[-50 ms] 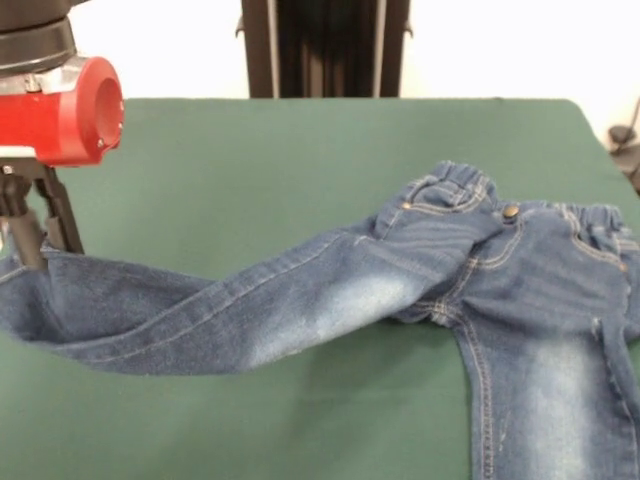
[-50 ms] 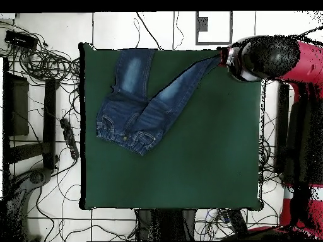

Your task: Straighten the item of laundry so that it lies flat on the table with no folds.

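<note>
A pair of blue jeans (image 1: 470,270) lies on the green table (image 1: 250,170). In the front view, the top part with the stretchy waistband (image 1: 520,215) and the small round button (image 1: 511,211) sits on the right side of the table. One leg (image 1: 560,400) runs down toward the near edge and out of the picture. The other leg (image 1: 220,300) stretches out long to the left. It does not lie flat. It has soft bends and folds along it, and its end is lifted high off the table.

The gripper (image 1: 25,235) is at the far left of the front view, under the big red and black arm (image 1: 65,105). Its thin black fingers (image 1: 22,225) are close together and pinch the end of the long leg, right at the cuff.

In the overhead view, the jeans (image 2: 135,107) are near the top edge of the table (image 2: 189,164). The held leg reaches across to the top right corner, where the arm (image 2: 271,60) covers the gripper. Many black wires (image 2: 38,57) lie on the white floor (image 2: 63,214) around the table.
</note>
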